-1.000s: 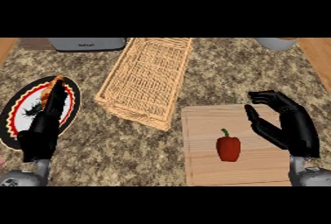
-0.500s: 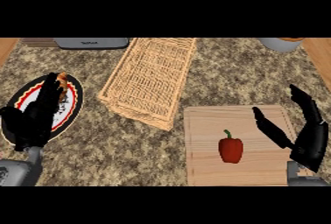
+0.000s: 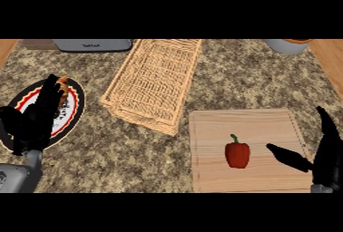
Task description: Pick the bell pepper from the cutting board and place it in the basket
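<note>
We stand at the speckled counter (image 3: 127, 158). The wicker basket (image 3: 155, 84) lies at its far middle and holds nothing we can see. The cutting board (image 3: 268, 124) sits near us on the right. The plate (image 3: 78, 103) at the left carries some food we cannot name, and our left hand (image 3: 36, 122) rests open over it. Our right hand (image 3: 326, 156) is spread open, thumb pointing at the bell pepper (image 3: 237, 155), which lies on the board, untouched. We judge this to be the reach. Next we must close round the pepper, then lift it.

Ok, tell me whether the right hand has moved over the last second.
Yes. The right hand has slid back along the cutting board's right edge, from its far corner toward its near corner.
</note>
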